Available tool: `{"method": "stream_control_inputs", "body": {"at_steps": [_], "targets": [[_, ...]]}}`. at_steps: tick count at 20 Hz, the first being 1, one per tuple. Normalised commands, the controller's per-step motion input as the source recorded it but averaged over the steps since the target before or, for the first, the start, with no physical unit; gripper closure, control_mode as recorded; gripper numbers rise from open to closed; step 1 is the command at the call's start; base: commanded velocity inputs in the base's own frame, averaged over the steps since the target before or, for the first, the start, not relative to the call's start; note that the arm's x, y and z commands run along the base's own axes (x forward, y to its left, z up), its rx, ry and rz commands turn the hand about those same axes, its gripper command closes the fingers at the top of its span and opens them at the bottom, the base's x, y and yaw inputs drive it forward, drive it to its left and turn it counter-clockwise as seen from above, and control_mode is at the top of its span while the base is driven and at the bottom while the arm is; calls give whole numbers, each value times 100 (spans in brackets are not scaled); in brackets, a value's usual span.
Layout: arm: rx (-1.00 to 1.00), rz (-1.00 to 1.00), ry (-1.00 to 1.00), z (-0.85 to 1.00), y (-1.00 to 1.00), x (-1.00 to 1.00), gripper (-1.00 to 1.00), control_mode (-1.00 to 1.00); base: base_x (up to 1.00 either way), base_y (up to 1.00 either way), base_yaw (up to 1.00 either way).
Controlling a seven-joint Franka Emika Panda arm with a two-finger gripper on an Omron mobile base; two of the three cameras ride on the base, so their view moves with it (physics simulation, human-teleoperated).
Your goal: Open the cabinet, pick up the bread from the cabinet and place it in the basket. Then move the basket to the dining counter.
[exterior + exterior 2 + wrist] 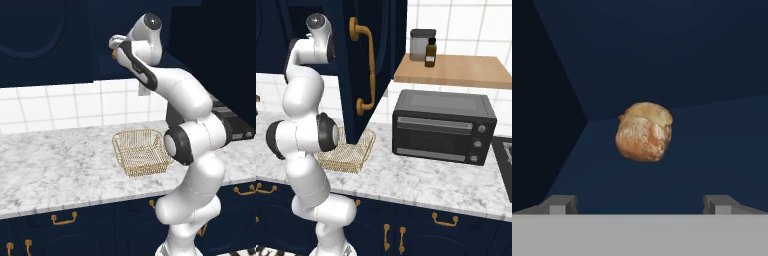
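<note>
Two fingers of the gripper (640, 204) stand wide apart (holding nothing), the bread (644, 131) beyond them inside the cabinet (662, 60).

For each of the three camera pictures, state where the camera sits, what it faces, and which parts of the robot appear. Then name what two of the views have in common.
Left base view: behind the arm on its left, facing the marble worktop and basket; arm at lower right.
Right base view: behind on its right, facing the open cabinet door and toaster oven; arm at lower left.
Hand view: on the hand, looking into the cabinet at the bread; open fingers below.
Shared: both base views show basket and arm.
</note>
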Motion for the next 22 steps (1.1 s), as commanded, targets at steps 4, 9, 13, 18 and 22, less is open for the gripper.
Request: {"method": "stream_control_inputs", "body": {"at_steps": [4,9,13,18,22], "targets": [[0,0,0,-10,0,40,-100,-100,0,0,0],[0,0,0,-14,0,43,-100,-100,0,0,0],[0,0,1,-11,0,41,-100,-100,0,0,0],[0,0,2,-6,0,44,-100,-100,0,0,0],[0,0,2,-2,3,39,-100,-100,0,0,0]]}}
